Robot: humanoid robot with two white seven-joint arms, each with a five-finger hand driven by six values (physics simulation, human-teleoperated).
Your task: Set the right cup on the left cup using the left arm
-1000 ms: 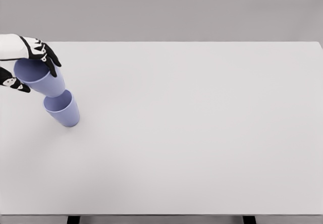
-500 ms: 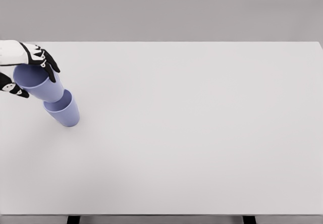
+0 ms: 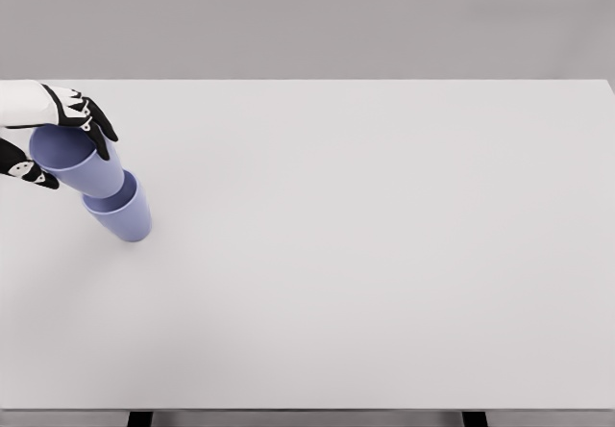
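Left robot hand [image 3: 48,138] is closed around the held cup [image 3: 77,163], which has been lowered since a second ago. Its base now appears at the mouth of the lower cup [image 3: 123,215] on the worktop [image 3: 384,254]. Release is judged next; insertion depth is unclear.

1 head view, high, tilted down over the table [image 3: 384,254]; near edge at the bottom, grey wall behind. Cups [image 3: 106,191] sit far left, moderately distant.
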